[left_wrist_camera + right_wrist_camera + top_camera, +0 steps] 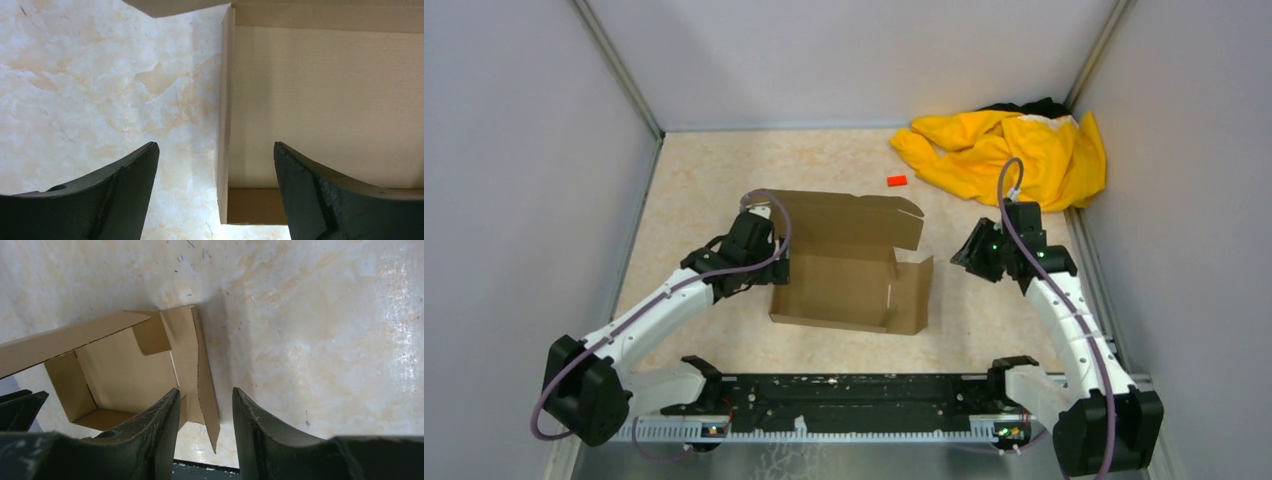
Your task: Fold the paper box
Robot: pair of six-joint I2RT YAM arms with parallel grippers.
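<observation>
The paper box (844,290) lies between both tools, its left wall between the spread, released fingers of the left gripper (216,147). The right gripper (206,392), half-closed on nothing, hangs beside its right flap. Beyond them lie a red block (897,181) and a yellow cloth (1014,150) on the marbled table (704,180), with grey walls (854,50) around.

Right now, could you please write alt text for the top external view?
A half-folded paper box sits mid-table, the left claw at its left wall and the right claw clear of its right flap. A yellow cloth lies in the far-right corner.
</observation>
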